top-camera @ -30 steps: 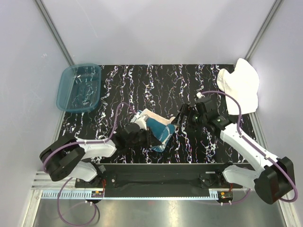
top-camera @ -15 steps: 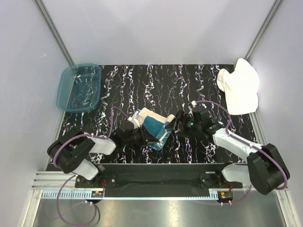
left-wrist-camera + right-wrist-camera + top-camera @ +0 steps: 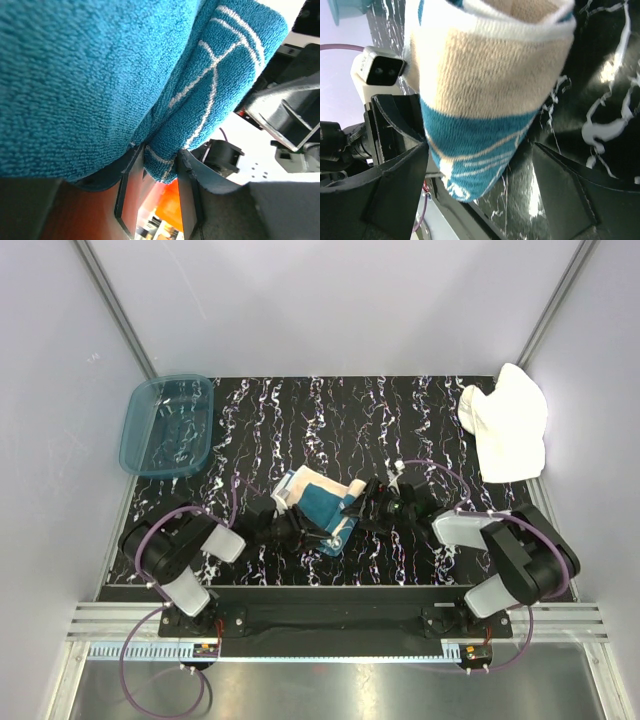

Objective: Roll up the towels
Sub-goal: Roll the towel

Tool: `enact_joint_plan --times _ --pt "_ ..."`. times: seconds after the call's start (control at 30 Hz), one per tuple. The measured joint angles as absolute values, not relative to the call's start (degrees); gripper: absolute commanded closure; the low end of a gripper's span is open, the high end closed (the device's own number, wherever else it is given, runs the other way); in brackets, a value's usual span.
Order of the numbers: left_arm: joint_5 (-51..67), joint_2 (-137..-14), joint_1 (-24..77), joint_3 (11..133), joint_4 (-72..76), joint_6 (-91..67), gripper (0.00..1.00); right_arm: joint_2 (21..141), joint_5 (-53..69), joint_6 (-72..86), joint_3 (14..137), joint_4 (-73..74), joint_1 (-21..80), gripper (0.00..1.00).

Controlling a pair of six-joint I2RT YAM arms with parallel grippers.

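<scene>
White walls [image 3: 320, 300] stand around a black table [image 3: 340, 420] with white squiggles on it. Near the middle of the table lies the small towel [image 3: 318, 502]. It is tan with blue patches. It lies mostly flat, with only its right edge turned over into a loose roll, and it does not look neat or finished to me.

The left arm [image 3: 215, 540] reaches in from the near left. Its jaws pinch a blue fold of the small towel between them. The right arm [image 3: 465, 527] reaches in from the near right. Its jaws are spread wide, one on each side of the end of the roll. I can see bare table between one of them and the cloth, so they are not squeezing it.

The white towel [image 3: 508, 425] sits in a heap at the far right corner, well apart from both arms. It is not rolled at all. So I think the job is less than half done.

A see-through blue tub [image 3: 167, 423] sits at the far left, well apart from the towels, so it is not in the way. The two arms are very close, almost nose to nose across the small towel, so they could bump.
</scene>
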State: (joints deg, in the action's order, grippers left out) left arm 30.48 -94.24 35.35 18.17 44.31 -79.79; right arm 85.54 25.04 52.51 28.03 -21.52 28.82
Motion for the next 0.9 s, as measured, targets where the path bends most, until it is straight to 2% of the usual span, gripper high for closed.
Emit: enact_joint_plan --times 0.23,0.33,0.37,0.53,0.7,0.9 --pt "33.95 -96.62 32.86 18.11 46.17 -82.48 0.62 93.32 27.24 54.94 27.27 -34.20 29.30 0.18" --pt "35.75 -98.37 31.92 18.09 48.10 -83.35 0.61 96.53 28.12 56.27 26.57 -40.36 29.63 0.32" --pt "36.12 -98.78 31.79 18.09 48.66 -83.59 0.60 97.49 28.18 56.62 26.30 -42.22 29.71 0.40" --pt "36.86 -99.92 31.48 17.47 52.34 -84.58 0.53 100.42 28.16 58.35 25.52 -47.27 29.91 0.58" --pt "36.56 -98.04 31.48 17.63 50.17 -83.31 0.44 99.85 27.90 58.17 26.41 -45.04 30.22 0.66" --pt "34.37 -91.50 31.51 20.84 34.87 -76.62 0.37 95.00 25.82 55.27 30.06 -32.08 31.09 0.76"
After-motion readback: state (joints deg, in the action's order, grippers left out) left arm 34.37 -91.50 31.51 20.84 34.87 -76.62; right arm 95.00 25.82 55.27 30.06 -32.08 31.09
